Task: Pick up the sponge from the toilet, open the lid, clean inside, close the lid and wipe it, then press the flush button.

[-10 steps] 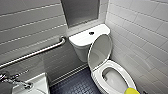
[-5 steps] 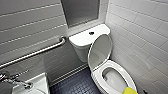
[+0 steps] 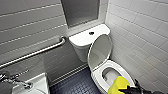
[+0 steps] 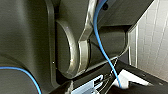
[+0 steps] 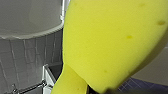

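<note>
The white toilet [image 3: 83,41] stands against the tiled back wall. Its lid [image 3: 100,51] is raised and leans back against the tank. The ring seat [image 3: 98,75] is down around the open bowl [image 3: 110,73]. A small dark flush button [image 3: 91,32] sits in the middle of the tank top. My right gripper [image 3: 126,89] is shut on the yellow sponge [image 3: 119,83] at the near right rim of the bowl. The sponge [image 5: 112,40] looms large in the right wrist view. My left gripper stands open, holding nothing.
A metal grab bar [image 3: 37,52] runs along the left wall. Below it is a small white basin [image 3: 37,86] with a metal tap [image 3: 10,78]. Dark studded floor [image 3: 75,85] lies between basin and toilet. A tiled wall [image 3: 140,37] stands close on the right.
</note>
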You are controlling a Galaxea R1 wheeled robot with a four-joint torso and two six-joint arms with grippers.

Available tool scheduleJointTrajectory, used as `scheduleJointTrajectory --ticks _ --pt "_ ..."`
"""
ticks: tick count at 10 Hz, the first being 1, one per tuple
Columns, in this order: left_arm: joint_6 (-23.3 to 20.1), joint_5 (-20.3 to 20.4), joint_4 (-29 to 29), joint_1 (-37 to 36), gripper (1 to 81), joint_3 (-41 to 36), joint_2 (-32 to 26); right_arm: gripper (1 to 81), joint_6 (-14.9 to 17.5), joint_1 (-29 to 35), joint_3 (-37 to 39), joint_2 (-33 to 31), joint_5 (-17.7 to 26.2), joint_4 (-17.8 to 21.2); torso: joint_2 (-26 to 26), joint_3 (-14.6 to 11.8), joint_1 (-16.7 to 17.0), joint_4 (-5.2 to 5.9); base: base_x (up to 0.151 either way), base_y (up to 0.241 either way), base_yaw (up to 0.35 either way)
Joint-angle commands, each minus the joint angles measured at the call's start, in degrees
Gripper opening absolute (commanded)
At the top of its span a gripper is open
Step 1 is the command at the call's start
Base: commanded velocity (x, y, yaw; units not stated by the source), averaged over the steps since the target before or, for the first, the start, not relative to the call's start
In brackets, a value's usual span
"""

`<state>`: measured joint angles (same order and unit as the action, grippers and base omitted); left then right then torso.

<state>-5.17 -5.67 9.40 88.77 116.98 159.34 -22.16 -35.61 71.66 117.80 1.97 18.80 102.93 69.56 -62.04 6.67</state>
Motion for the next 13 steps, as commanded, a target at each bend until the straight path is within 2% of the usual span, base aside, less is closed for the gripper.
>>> scheduleJointTrajectory --ticks 1,2,6,9,10,13 --pt "-0.37 -4.96 0.01 1.54 81.1 -1.49 -0.51 1.0 -0.16 9.8 4.69 5.95 3.73 0.1 0.0 0.0 0.0 0.0 0.0 0.0 0.0" --pt "-0.37 -4.88 -0.08 1.62 81.1 -1.49 -0.42 1.0 -0.25 10.41 8.58 10.99 4.44 0.1 0.0 0.0 0.0 0.0 0.0 0.0 0.0" --pt "-0.37 -4.88 -0.35 1.54 81.1 -1.4 -0.51 1.0 -0.86 17.35 20.15 23.71 6.81 0.45 -0.02 0.0 -0.02 0.0 0.0 0.0 0.0" --pt "-0.37 -4.88 -0.52 1.54 81.1 -1.31 -0.69 1.0 -1.29 20.87 26.74 29.34 7.08 1.85 -0.02 0.0 -0.02 0.0 0.0 0.0 0.0" --pt "-0.28 -4.88 -0.52 1.54 81.1 -1.31 -0.6 1.0 -2.09 21.05 29.05 30.68 6.73 2.21 -0.02 0.0 -0.02 0.0 0.0 0.0 0.0" --pt "-0.1 -4.97 -0.61 1.54 81.1 -1.31 -0.6 1.0 -7.1 21.14 39.07 36.83 6.2 2.21 -0.02 0.0 -0.02 0.0 0.0 0.0 0.0"
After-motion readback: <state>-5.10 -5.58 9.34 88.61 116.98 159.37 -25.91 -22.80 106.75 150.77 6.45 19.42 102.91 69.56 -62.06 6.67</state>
